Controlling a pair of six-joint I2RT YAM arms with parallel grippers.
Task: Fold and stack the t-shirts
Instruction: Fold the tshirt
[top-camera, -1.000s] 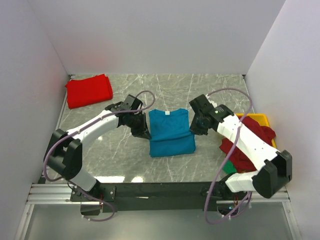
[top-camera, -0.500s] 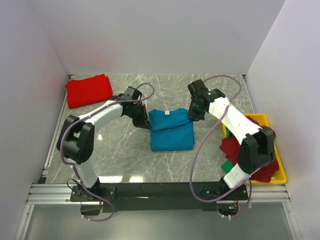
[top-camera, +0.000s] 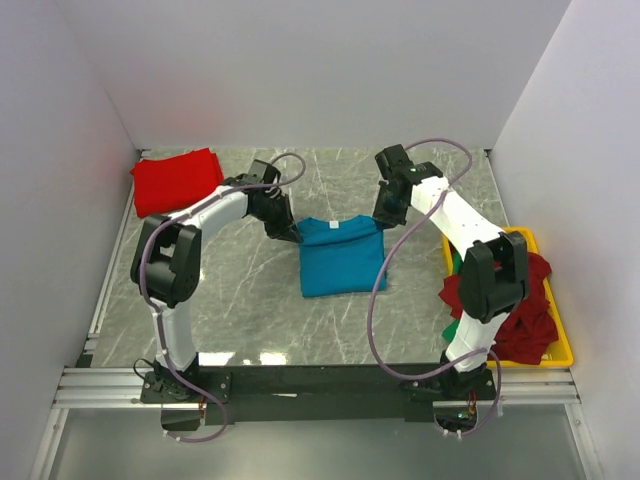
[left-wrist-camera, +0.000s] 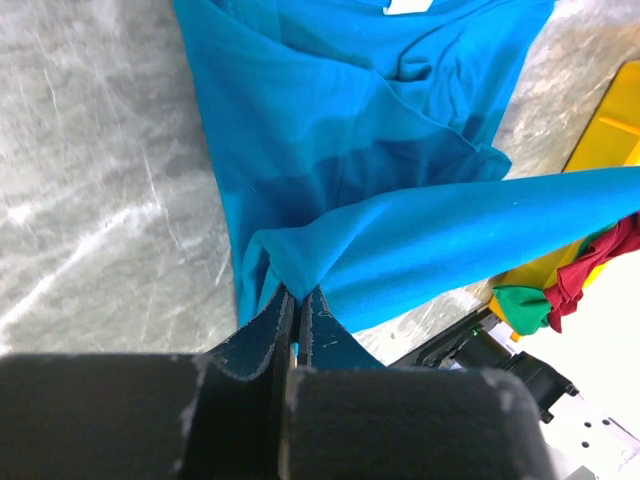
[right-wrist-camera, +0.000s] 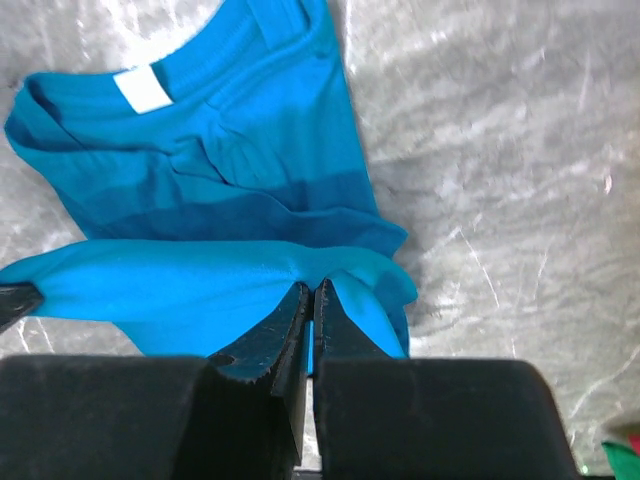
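Teal t-shirt (top-camera: 340, 262) lay at frame centre on marble table (top-camera: 250, 320). Left gripper (top-camera: 291, 236) and right gripper (top-camera: 386, 222) each clamped shut on a corner of its lifted edge. Cloth looked soft, light and floppy. Corners judged the best hold, middle likely to sag.

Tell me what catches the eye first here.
A teal shirt lies in the middle, the left arm and right arm each pinching one side of it in shut jaws. A folded red shirt sits in the far left corner; a yellow tray on the right holds a heap of clothes.
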